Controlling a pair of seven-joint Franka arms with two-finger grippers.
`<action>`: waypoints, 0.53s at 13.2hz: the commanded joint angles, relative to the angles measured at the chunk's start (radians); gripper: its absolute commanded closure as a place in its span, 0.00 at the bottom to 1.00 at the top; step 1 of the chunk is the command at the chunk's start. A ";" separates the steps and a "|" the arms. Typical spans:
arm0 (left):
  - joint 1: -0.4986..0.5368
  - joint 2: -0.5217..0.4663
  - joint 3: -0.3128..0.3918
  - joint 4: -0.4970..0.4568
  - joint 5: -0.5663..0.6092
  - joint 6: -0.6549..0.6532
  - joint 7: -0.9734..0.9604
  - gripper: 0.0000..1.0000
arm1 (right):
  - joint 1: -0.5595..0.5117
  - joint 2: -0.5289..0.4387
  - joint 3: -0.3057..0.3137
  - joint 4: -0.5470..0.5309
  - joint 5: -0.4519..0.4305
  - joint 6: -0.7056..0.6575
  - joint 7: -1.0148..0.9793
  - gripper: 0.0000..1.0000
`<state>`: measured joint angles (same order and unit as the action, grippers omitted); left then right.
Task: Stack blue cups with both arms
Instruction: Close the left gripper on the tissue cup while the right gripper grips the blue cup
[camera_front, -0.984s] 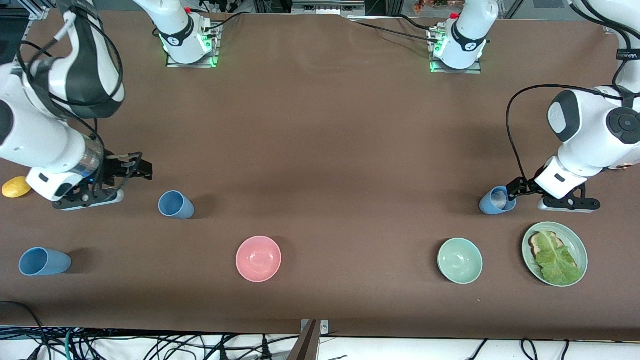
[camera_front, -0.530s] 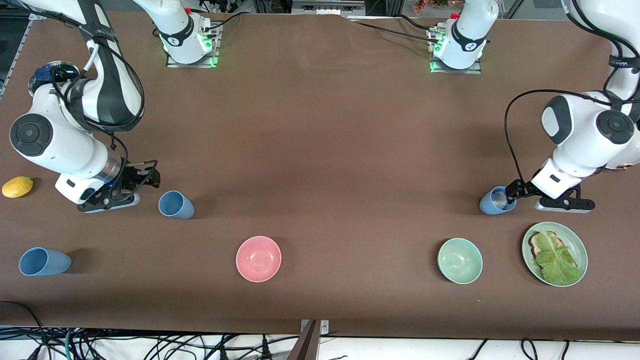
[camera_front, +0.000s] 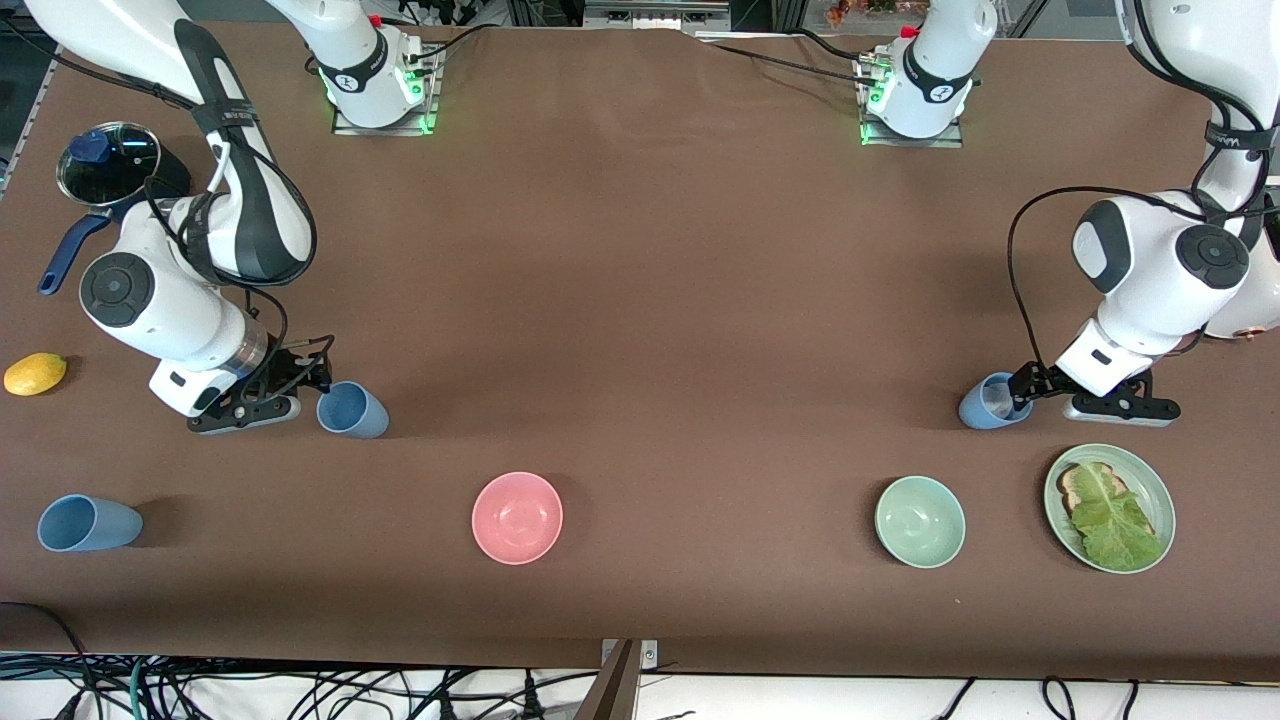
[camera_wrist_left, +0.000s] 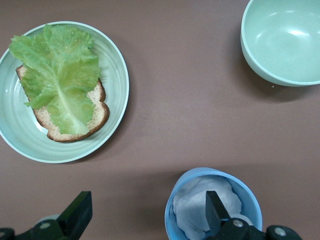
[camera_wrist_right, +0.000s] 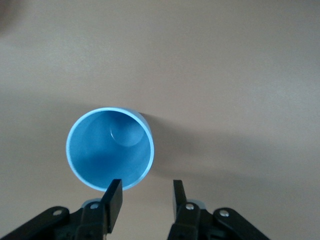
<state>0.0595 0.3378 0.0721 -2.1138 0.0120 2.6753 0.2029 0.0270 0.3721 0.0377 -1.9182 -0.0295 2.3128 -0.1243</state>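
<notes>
Three light-blue cups stand on the brown table. One cup (camera_front: 351, 410) is toward the right arm's end; my right gripper (camera_front: 318, 381) is open right beside it. In the right wrist view one fingertip (camera_wrist_right: 114, 192) is at this cup's (camera_wrist_right: 110, 155) rim and the other is over bare table. A second cup (camera_front: 990, 402) is toward the left arm's end and has crumpled white paper (camera_wrist_left: 197, 205) inside. My left gripper (camera_front: 1020, 385) is open wide, with one finger (camera_wrist_left: 215, 212) above that cup's mouth and the other above bare table. The third cup (camera_front: 88, 523) stands apart, nearer the front camera.
A pink bowl (camera_front: 517, 517) and a pale green bowl (camera_front: 920, 521) sit nearer the front camera. A green plate (camera_front: 1160, 490) holds toast with lettuce beside the left gripper. A lemon (camera_front: 35, 373) and a lidded pot (camera_front: 105, 160) are at the right arm's end.
The right arm has moved down, lowering its gripper toward the cup. The left arm shifted only slightly and its gripper stays at its cup.
</notes>
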 joint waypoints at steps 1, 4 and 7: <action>0.003 0.018 0.000 -0.018 -0.010 0.054 0.027 0.00 | -0.012 -0.012 0.002 -0.044 0.003 0.060 -0.020 0.51; 0.003 0.044 0.000 -0.020 -0.012 0.089 0.027 0.00 | -0.010 0.010 0.002 -0.041 0.002 0.092 -0.020 0.51; 0.002 0.075 -0.002 -0.031 -0.014 0.147 0.027 0.00 | -0.010 0.010 0.002 -0.033 0.003 0.092 -0.020 0.51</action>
<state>0.0594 0.3981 0.0720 -2.1242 0.0120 2.7676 0.2030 0.0258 0.3847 0.0344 -1.9494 -0.0295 2.3895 -0.1248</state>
